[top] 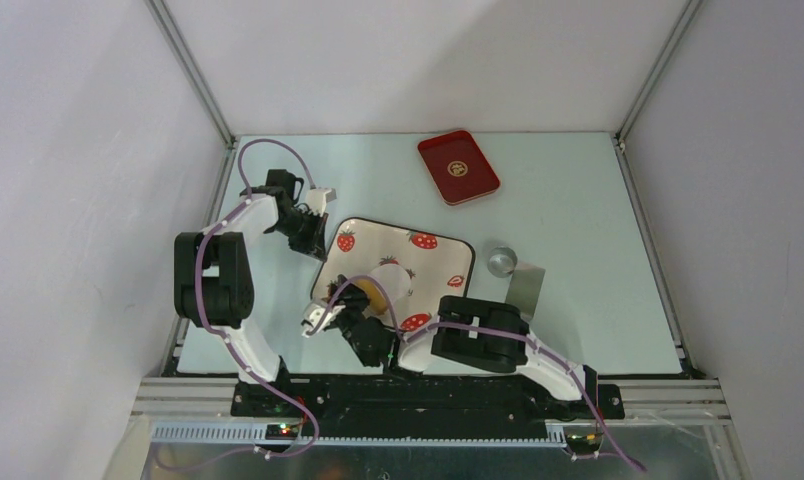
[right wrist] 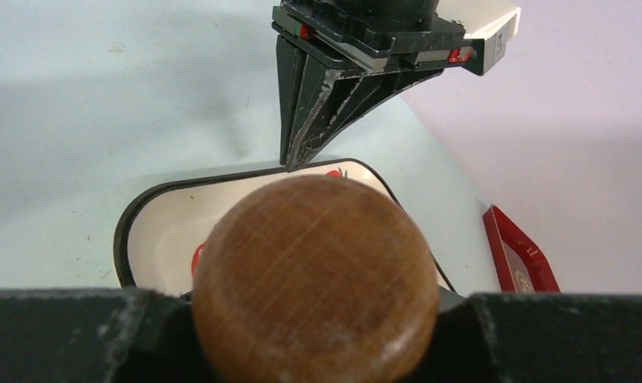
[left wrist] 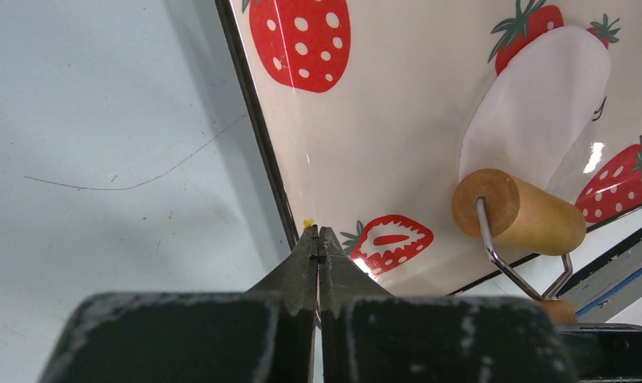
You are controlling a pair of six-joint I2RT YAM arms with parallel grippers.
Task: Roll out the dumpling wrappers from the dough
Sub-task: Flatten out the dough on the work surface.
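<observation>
A dumpling wrapper [left wrist: 533,112], a thin oblong sheet of white dough, lies flat on the strawberry-print tray [top: 433,262]. At its near end rests a small wooden roller [left wrist: 517,211] on a wire frame. My right gripper [top: 356,318] is shut on the roller's round wooden handle [right wrist: 314,279], which fills the space between its fingers. My left gripper [left wrist: 318,233] is shut with nothing in it. Its tips sit at the tray's black left rim [left wrist: 258,136]. In the right wrist view the left gripper [right wrist: 290,163] points down at that rim.
A red tray [top: 458,166] lies at the back of the table. A small silvery cup [top: 501,261] and a flat metal scraper [top: 526,290] sit just right of the strawberry tray. White walls enclose the table on three sides.
</observation>
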